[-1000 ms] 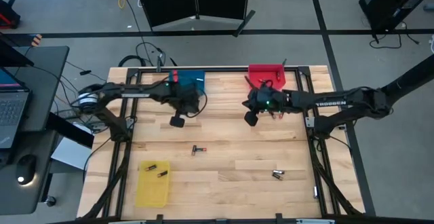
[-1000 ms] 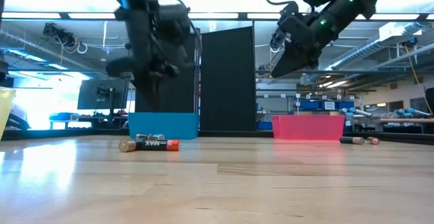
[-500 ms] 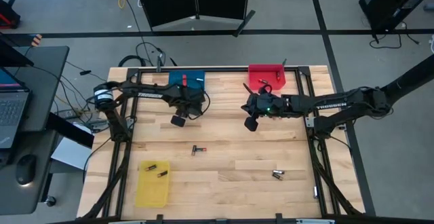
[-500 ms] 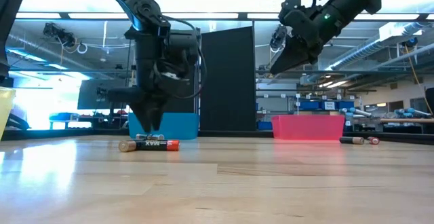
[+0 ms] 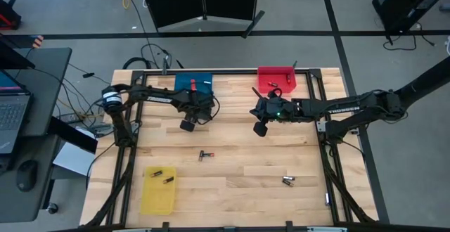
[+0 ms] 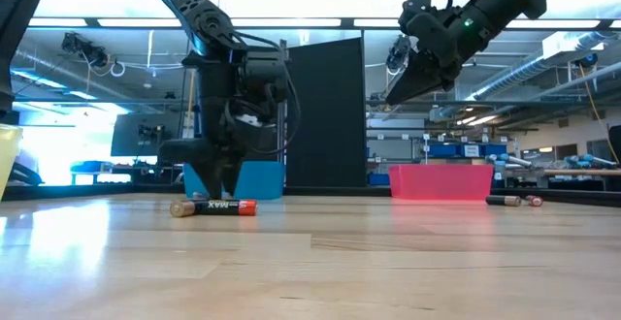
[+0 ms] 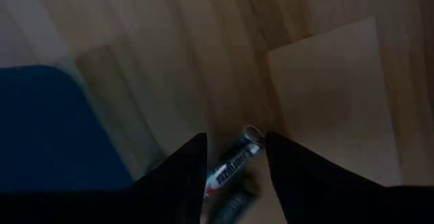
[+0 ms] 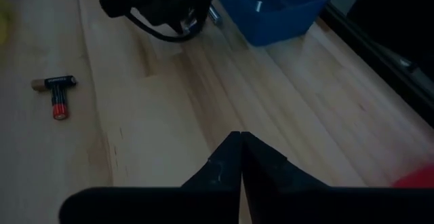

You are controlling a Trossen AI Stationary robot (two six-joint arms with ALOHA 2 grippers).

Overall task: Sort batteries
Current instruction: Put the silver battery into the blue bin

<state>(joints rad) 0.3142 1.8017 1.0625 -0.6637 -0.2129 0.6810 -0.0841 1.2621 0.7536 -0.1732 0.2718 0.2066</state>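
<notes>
Batteries lie scattered over the wooden table (image 5: pixel 232 190), which carries three bins: a blue bin (image 5: pixel 195 82) at the far left, a red bin (image 5: pixel 276 76) at the far right, and a yellow bin (image 5: pixel 157 193) at the near left with two cells resting in it. Two loose cells (image 5: pixel 204 155) lie touching, crossed in an L, near the middle of the table; two more (image 5: pixel 288 181) lie together at the near right.

Next in size, the left gripper (image 5: pixel 187 124) hangs low just in front of the blue bin, well short of the middle pair. Its wrist camera looks down past parted fingers (image 7: pixel 180 173), with two other cells showing in the gap between them, so it stands open and empty. The right gripper (image 5: pixel 259 128) hovers high, right of centre and in front of the red bin; its fingertips meet and nothing shows between them, so it looks closed and empty.

Judging by this, the step in hand is the left arm's pick at the cells in front of the blue bin. The next move calls for lining up and closing so the fingers grip only one cell; because the two lie close together, the grip must line up across one body or the neighbour gets nudged or pinched along with it.
</notes>
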